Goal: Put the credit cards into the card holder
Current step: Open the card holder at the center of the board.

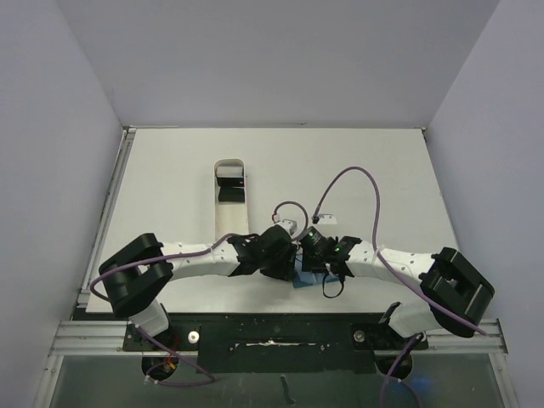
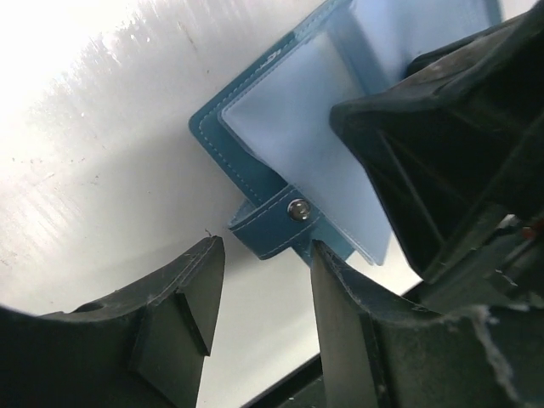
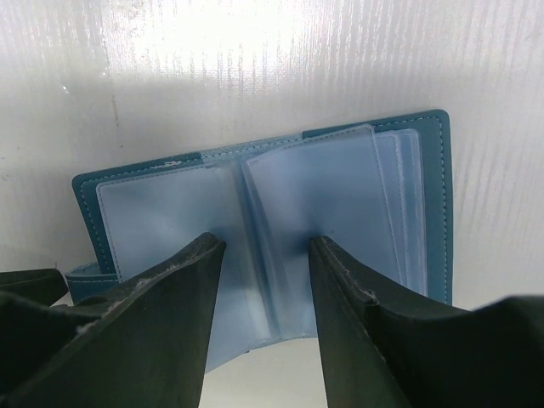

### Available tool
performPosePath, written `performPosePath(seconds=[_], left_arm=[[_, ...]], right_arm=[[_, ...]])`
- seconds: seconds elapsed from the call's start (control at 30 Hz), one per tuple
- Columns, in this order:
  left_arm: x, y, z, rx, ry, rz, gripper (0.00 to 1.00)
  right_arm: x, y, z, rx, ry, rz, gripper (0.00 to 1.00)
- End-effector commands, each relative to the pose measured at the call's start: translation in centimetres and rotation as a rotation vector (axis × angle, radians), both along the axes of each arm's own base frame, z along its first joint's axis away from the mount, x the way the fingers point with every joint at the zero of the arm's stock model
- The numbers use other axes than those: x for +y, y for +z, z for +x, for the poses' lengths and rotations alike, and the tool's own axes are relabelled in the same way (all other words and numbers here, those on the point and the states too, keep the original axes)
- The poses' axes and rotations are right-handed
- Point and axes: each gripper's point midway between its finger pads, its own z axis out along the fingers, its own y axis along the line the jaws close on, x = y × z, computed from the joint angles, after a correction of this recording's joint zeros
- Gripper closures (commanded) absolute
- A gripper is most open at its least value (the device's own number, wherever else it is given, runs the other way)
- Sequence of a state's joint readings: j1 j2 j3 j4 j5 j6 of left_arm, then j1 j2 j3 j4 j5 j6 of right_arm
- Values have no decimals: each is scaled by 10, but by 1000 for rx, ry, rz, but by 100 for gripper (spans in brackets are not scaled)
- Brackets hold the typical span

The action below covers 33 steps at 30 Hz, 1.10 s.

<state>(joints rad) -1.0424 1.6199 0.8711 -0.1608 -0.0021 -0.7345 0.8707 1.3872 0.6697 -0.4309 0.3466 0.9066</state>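
Card holder, a small teal-blue stitched bifold wallet (image 1: 306,280), in the top view only a blue sliver on the white tabletop (image 1: 357,170) near the front edge, mostly hidden under both wrists. Left gripper (image 1: 289,269) and right gripper (image 1: 308,265) crowded over it. Thin black credit cards (image 1: 229,194) well apart from it, in the long white oval-ended tray (image 1: 229,219).

Left wrist view: card holder lying open, closure tab (image 2: 268,228) with pale snap dot (image 2: 298,210) just beyond the left gripper. Jaws apart, nothing between them.

Right wrist view: both panels face up, clear plastic sleeves (image 3: 340,195) fanned on one side. Right gripper over the centre fold, jaws apart, clamping nothing.
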Motion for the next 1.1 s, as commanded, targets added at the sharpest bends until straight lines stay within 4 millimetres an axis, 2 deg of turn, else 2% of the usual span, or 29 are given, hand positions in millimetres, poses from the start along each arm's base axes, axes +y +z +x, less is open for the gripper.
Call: performPosePath(seconds=[0.0, 0.17, 0.47, 0.67, 0.77, 0.87, 1.07], left_arm=[[-3, 3, 17, -103, 14, 67, 56], [11, -1, 29, -154, 88, 137, 57], [30, 2, 32, -170, 220, 128, 70], [18, 8, 28, -139, 212, 55, 77], [14, 10, 28, -140, 216, 25, 82], [10, 13, 29, -142, 218, -1, 86], [5, 19, 28, -118, 233, -53, 86]], right_arm=[[1, -8, -8, 44, -5, -17, 54], [-2, -10, -9, 48, -3, -28, 54], [-8, -11, -13, 52, -5, -47, 55], [-2, 14, -8, 4, 6, -36, 54], [0, 20, -6, -9, 15, -26, 53], [0, 16, -5, -4, 23, -42, 51], [3, 0, -9, 25, 29, -40, 48]])
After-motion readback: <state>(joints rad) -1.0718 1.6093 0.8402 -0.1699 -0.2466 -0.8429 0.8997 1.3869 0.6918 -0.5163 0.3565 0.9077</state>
